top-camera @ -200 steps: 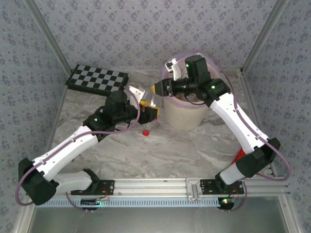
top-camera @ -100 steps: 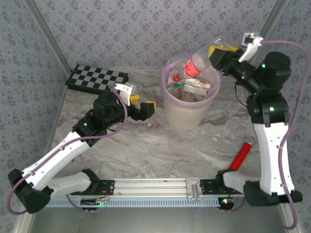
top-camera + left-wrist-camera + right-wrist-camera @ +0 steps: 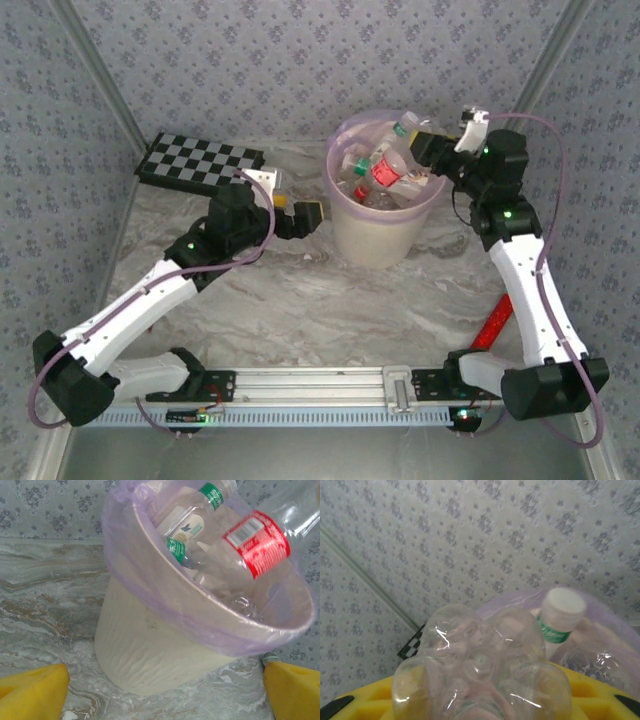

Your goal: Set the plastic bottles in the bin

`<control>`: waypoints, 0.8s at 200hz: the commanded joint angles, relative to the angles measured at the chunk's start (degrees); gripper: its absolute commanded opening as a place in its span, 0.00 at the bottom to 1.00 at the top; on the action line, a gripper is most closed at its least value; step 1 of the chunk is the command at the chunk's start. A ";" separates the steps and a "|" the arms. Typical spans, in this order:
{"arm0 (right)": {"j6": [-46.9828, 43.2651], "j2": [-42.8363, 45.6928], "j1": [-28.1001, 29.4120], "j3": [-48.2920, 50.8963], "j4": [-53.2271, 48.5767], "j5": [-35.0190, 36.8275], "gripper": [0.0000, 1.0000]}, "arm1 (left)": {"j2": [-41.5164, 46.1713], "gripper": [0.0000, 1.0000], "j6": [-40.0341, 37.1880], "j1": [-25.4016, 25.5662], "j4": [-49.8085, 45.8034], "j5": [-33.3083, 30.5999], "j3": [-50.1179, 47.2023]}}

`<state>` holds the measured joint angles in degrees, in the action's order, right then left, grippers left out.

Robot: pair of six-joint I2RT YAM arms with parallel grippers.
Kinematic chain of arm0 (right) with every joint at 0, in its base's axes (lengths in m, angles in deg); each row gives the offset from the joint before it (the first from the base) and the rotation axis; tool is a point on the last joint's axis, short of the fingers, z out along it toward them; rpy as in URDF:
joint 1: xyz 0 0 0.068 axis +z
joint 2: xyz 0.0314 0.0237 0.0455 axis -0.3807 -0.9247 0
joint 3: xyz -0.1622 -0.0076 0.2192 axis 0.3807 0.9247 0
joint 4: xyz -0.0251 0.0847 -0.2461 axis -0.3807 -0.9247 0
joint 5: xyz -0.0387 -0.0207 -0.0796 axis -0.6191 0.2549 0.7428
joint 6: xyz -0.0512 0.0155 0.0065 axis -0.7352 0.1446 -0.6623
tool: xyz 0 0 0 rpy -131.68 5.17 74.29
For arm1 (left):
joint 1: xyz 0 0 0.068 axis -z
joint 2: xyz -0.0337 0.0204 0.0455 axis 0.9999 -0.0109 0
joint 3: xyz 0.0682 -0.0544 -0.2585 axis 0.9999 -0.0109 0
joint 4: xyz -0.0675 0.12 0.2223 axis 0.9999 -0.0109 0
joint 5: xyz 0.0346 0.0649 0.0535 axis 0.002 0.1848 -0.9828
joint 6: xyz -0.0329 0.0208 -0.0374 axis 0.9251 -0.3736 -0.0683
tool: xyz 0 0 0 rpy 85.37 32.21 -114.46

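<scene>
The right gripper [image 3: 428,143] has swung its red-label bottle [image 3: 385,170], pinched by the bottom end, down over the bin [image 3: 350,228], ready to drop, while the left gripper [image 3: 300,214] has spread wide, empty, beside it.

White shells on left arm [image 3: 150,300] and right arm [image 3: 530,290], black joints [image 3: 65,385], small green lights [image 3: 190,243], thin purple cables [image 3: 272,222] looping alongside, yellow fingers [image 3: 30,690].

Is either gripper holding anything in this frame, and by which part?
The right gripper holds a clear red-labelled bottle by its base end, tilted neck-down over the bin. The left gripper is open and empty.
</scene>
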<state>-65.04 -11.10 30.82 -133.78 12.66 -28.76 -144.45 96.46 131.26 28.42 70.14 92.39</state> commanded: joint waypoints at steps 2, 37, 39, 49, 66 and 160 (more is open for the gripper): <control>-0.48 -0.34 4.01 6.10 -1.88 0.58 0.23 | -1.90 0.99 1.87 -0.74 2.17 -0.68 3.69; 1.82 -0.44 6.60 12.51 -3.93 0.38 0.23 | -5.20 0.99 5.75 -3.74 -0.40 -2.53 6.07; 2.00 -0.43 6.78 12.82 -4.06 0.29 0.23 | -5.33 0.99 6.07 -4.01 -0.37 -2.50 6.16; 2.88 -0.35 7.90 14.59 -4.24 0.09 0.23 | -5.91 0.99 7.36 -4.97 -0.35 -2.31 6.32; 3.28 -0.32 10.28 16.83 -5.39 0.28 0.23 | -6.51 0.99 8.20 -6.15 -0.76 -2.43 6.73; -12.19 -6.72 25.88 -4.03 -32.02 20.99 0.24 | -10.53 0.97 9.17 -7.69 -0.27 0.82 8.48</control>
<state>-68.60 -12.92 52.75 -134.81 6.50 -13.92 -154.85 104.81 123.85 26.89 68.92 99.19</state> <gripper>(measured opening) 0.477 0.982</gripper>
